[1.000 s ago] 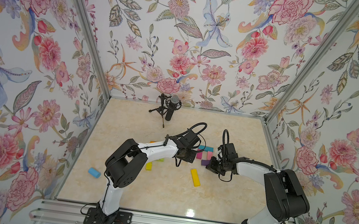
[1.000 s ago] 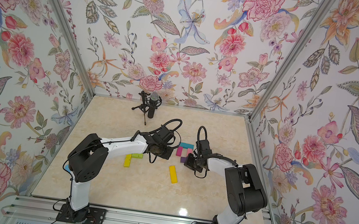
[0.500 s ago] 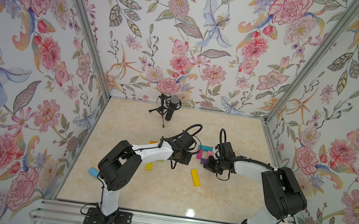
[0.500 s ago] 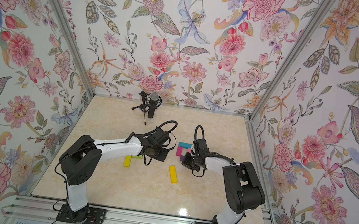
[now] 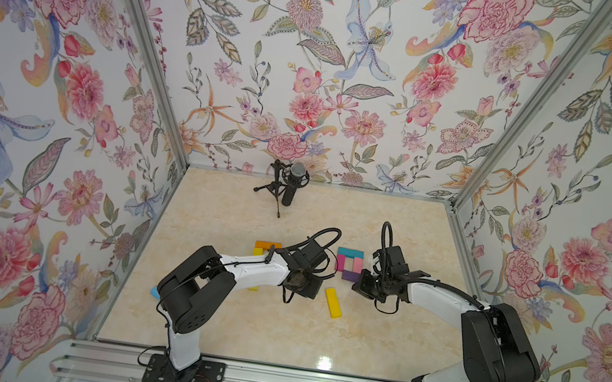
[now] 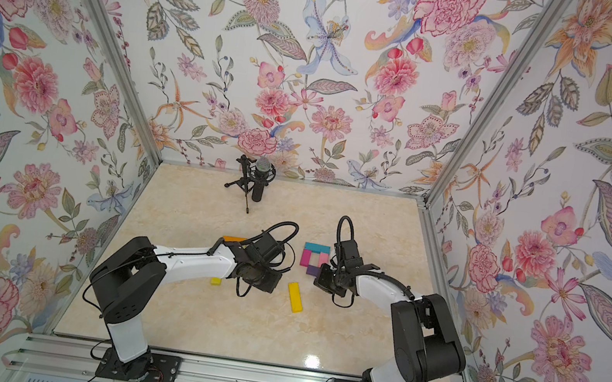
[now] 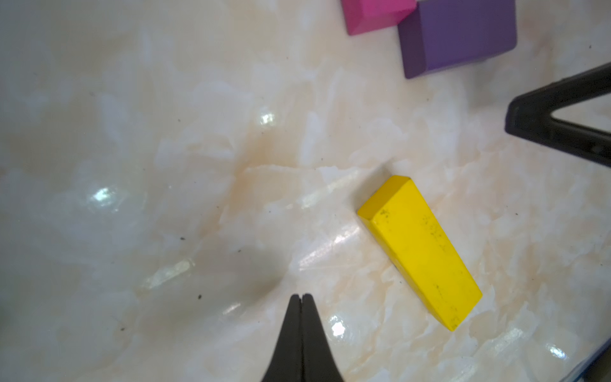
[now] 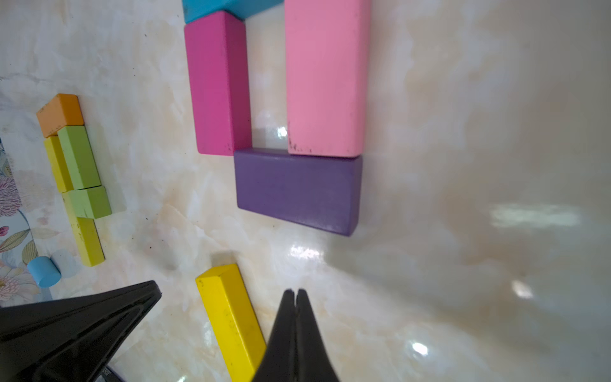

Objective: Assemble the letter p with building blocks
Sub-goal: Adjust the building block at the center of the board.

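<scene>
1. Left gripper (image 7: pixel 301 297): jaws pressed together, nothing held, hanging over bare table. Taking 12 as the back wall, the long yellow block (image 7: pixel 420 248) lies flat near it at about 3 o'clock.
2. Right gripper (image 8: pixel 296 292): also closed and empty. That yellow block is just beside it at 9 o'clock, and the purple block (image 8: pixel 297 190) is near at 12.
3. The loop is built. The teal block (image 5: pixel 350 252) sits at 12, the magenta block (image 8: pixel 216 86) at 9, the pink block (image 8: pixel 325 76) at 3 and purple at 6. My guess is that yellow is the stem, going at 7 o'clock below magenta.
4. Risk: both tips crowd the same block, so two reaches at once could clash.
5. Risk: nudging yellow with closed tips could spin it or skid it into purple, which would open up the loop.
6. Risk: coming down without opening the jaws just jabs the block.
7. Hard to see: in both top views the wrists hide the fingertips.
8. The left arm covers most of the finished orange, yellow and green p at 9 o'clock, and teal is cut off in the right wrist view.
9. I can't tell if purple sits flush against magenta or only meets it at a corner.
</scene>
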